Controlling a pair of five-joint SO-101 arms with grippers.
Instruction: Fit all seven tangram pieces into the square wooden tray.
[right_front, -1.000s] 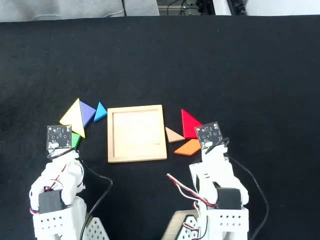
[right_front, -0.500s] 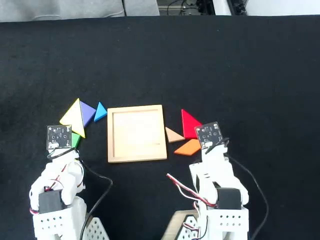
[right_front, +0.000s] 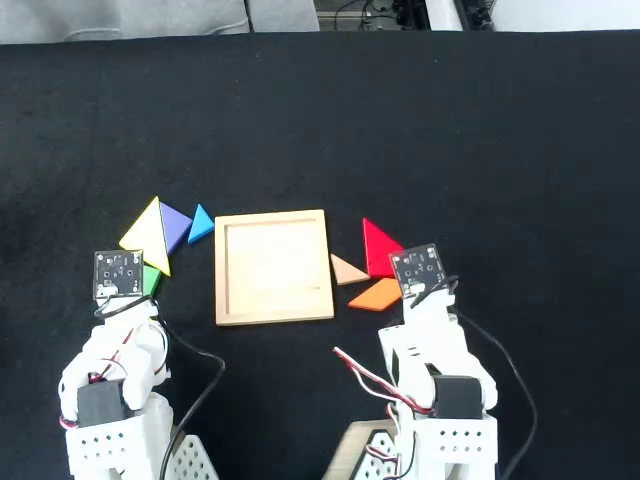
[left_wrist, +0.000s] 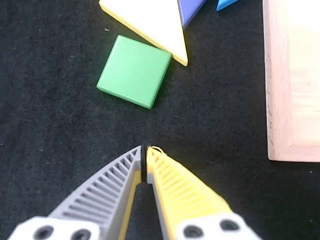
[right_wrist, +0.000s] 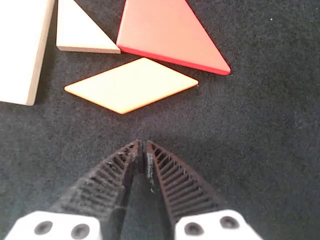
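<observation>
Inside the tray nothing lies yet, so all seven pieces are left to fit. Left of it on the table I count four: yellow triangle, purple triangle, blue triangle, green square. Right of it I count three: red triangle, tan triangle, orange parallelogram. My left end effector and right end effector are closed and empty, one on either side of the tray.
</observation>
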